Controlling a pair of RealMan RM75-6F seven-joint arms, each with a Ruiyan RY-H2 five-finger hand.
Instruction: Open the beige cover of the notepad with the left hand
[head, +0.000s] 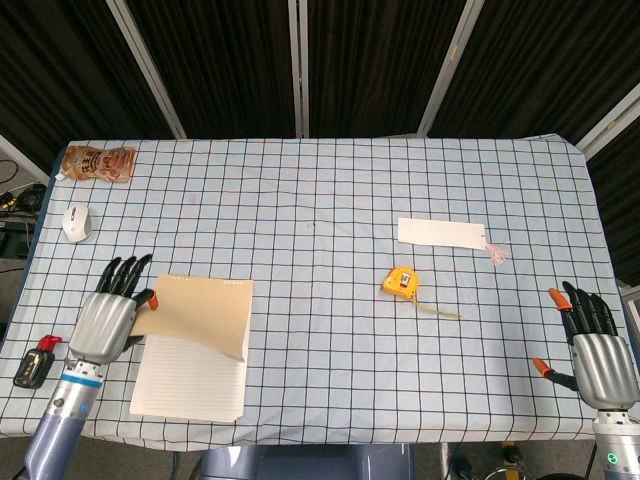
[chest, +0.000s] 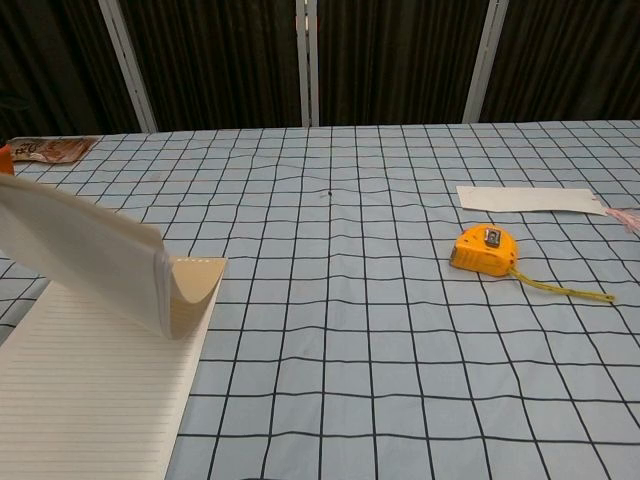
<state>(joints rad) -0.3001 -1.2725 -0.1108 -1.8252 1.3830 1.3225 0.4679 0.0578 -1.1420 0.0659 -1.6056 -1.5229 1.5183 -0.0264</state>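
At the worktop's (head: 330, 190) near-left edge the left hand (head: 108, 318) grips the notepad's (head: 190, 380) beige cover (head: 200, 310) lifted off lined pages, the right hand (head: 598, 358) hangs spread and empty near-right, and checked cloth with a few things on it stretches beyond.

Notepad (head: 190, 375), beige cover (head: 200, 312) lifted, curled

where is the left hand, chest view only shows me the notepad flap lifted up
Observer: The left hand is at the left edge of the notepad, holding the raised beige cover, with its fingers pointing away from the robot.
Operator: and the right hand
Observer: The right hand sits far right, close to the robot, fingers apart, holding nothing.
Operator: anything near the left arm i can't see
Observer: A small black and red device lies just left of the left wrist.
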